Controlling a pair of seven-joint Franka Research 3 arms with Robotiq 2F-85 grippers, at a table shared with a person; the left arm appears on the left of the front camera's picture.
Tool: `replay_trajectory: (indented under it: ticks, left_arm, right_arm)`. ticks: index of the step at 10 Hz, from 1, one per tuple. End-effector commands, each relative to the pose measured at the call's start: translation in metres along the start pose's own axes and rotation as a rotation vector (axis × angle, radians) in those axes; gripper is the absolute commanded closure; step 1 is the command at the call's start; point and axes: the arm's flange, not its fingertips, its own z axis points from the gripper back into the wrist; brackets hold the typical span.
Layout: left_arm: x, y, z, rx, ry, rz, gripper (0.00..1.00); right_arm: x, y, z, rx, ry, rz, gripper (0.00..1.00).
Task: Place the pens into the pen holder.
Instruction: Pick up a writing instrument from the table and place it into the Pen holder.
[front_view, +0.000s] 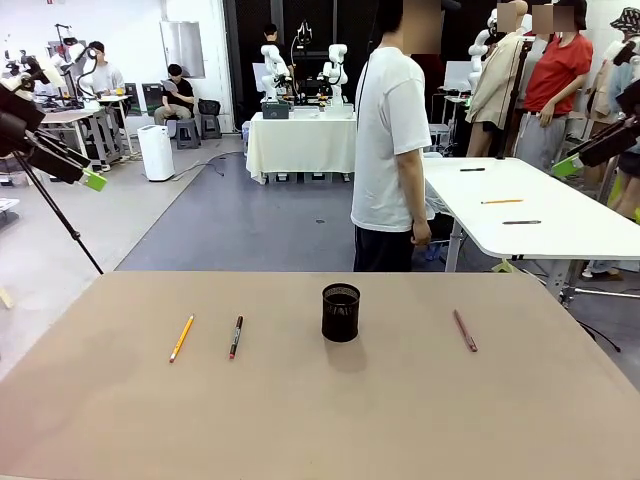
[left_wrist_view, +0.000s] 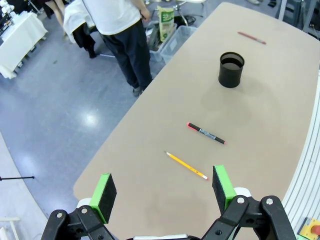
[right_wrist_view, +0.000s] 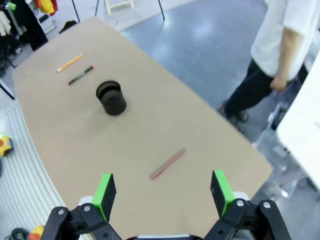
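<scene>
Front: pen holder (front_view: 340, 312) stands upright in the middle of the table (front_view: 100, 420). Yellow pencil (front_view: 181, 338) and red-ended marker (front_view: 235, 337) lie to its left, reddish-brown pen (front_view: 465, 330) to its right, all apart.

Left wrist: left gripper (left_wrist_view: 162, 187) hangs high with jaws wide, empty, pencil nearest below. Best approach is to descend with the fingers straddling the pencil crosswise.

Right wrist: right gripper (right_wrist_view: 162, 190) has jaws wide, holds nothing, above the reddish-brown pen.

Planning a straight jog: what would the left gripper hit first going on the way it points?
Probably the table by the yellow pencil, lying just ahead of the open left gripper; the black pen is farther on. Depth is unclear.
</scene>
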Motion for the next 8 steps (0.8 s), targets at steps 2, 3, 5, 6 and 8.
replay_trajectory:
  ticks: [2,3,5,6,8]
  left_arm:
    - [-0.002,0.000,-0.001,-0.005,-0.012,-0.005,0.00]
    - [-0.002,0.000,-0.001,-0.005,-0.012,-0.005,0.00]
    - [-0.002,0.000,-0.001,-0.005,-0.012,-0.005,0.00]
    - [-0.002,0.000,-0.001,-0.005,-0.012,-0.005,0.00]
    - [-0.002,0.000,-0.001,-0.005,-0.012,-0.005,0.00]
  right_arm:
    - [0.013,0.045,-0.076,-0.138,0.363,-0.211,0.00]
    - [0.013,0.047,-0.109,-0.174,0.462,-0.233,0.00]
    - [-0.005,0.040,-0.175,-0.300,0.543,-0.289,0.00]
    - [-0.023,0.028,-0.210,-0.339,0.609,-0.327,0.00]
    - [-0.042,0.002,-0.258,-0.397,0.629,-0.410,0.00]
